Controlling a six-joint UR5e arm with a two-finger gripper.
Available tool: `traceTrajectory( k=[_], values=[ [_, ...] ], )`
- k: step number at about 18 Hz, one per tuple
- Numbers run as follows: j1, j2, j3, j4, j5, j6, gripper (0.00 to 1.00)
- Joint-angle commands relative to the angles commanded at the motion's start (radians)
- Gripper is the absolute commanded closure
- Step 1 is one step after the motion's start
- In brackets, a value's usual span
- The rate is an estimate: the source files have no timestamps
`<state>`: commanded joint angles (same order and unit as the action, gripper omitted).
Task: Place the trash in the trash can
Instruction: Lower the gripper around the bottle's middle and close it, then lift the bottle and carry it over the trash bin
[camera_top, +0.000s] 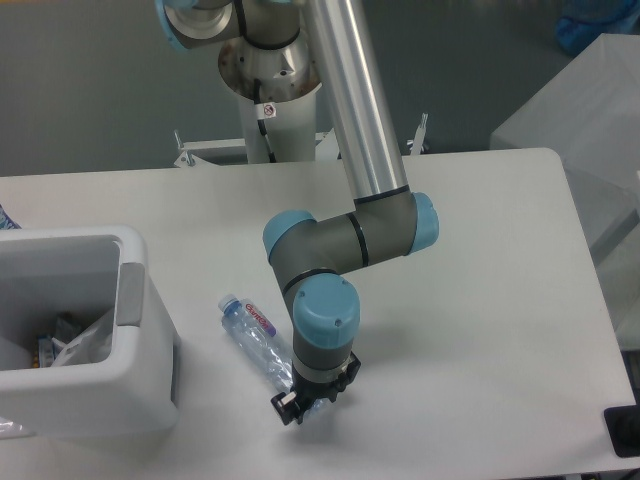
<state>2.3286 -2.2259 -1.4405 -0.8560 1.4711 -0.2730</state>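
the pincer (300, 401) sat low over the bottom end of the water bottle (252, 338); whether it gripped could not be told. the clear, blue-capped, red-labelled bottle lay flat on the surface (480, 300), just right of the white trash can (135, 330), which held a crinkled clear wad (85, 340).

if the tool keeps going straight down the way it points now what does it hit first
Most likely the base end of the water bottle lying under the tool, or the table just beside it; depth is unclear from this view.

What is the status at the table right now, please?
Gripper low at bottle base end, jaw state unclear. Crumpled wad already in trash can. Nothing between bottle and can.
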Motion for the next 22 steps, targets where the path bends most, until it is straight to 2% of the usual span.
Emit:
traceTrajectory(
  k=[7, 10, 13, 16, 18, 22],
  values=[
    [0.034, 0.113, 0.092, 0.015, 0.0, 0.002, 0.41],
    [0.07, 0.185, 0.104, 0.057, -0.008, -0.011, 0.41],
    [0.069, 0.259, 0.106, 0.06, -0.021, -0.029, 0.41],
    [0.064, 0.298, 0.149, 0.066, -0.025, -0.026, 0.41],
    [0.06, 0.316, 0.181, 0.103, -0.025, -0.025, 0.41],
    [0.022, 0.353, 0.206, 0.172, -0.023, 0.003, 0.41]
  ],
)
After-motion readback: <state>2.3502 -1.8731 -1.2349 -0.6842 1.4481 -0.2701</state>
